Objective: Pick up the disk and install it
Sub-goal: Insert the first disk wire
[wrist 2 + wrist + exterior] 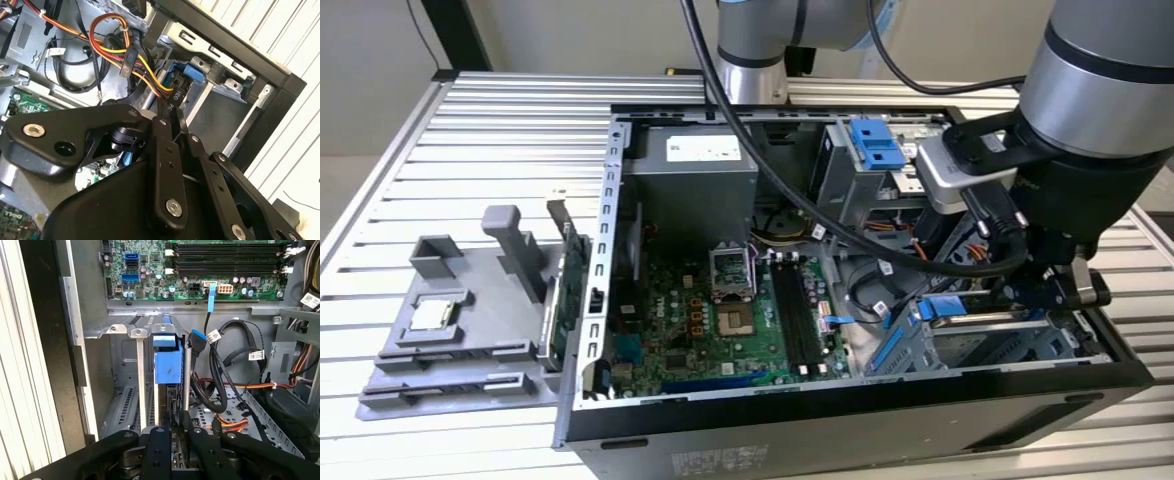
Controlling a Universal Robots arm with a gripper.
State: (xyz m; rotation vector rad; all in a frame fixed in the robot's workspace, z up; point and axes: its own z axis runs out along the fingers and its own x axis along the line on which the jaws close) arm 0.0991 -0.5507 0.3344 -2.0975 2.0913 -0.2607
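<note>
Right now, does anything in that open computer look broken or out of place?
Nothing looks broken or spilled. The disk stands on edge in its bay inside the case, straight, under the gripper. Loose cables sprawl beside it, untidy but undamaged.

In the exterior view, the open computer case (854, 430) fills the centre and right of the frame, lying on the slatted table (454, 130). The motherboard (720, 310) sits at lower centre inside it, with the power-supply box (694, 170) above. The drive cage (1014, 345) is at lower right. The disk (941, 308) stands on edge in the cage, and the gripper (1047, 295) is directly over it. At the left of the frame, beside the case, a fixture tray (454, 340) carries a processor chip (432, 312).
</note>
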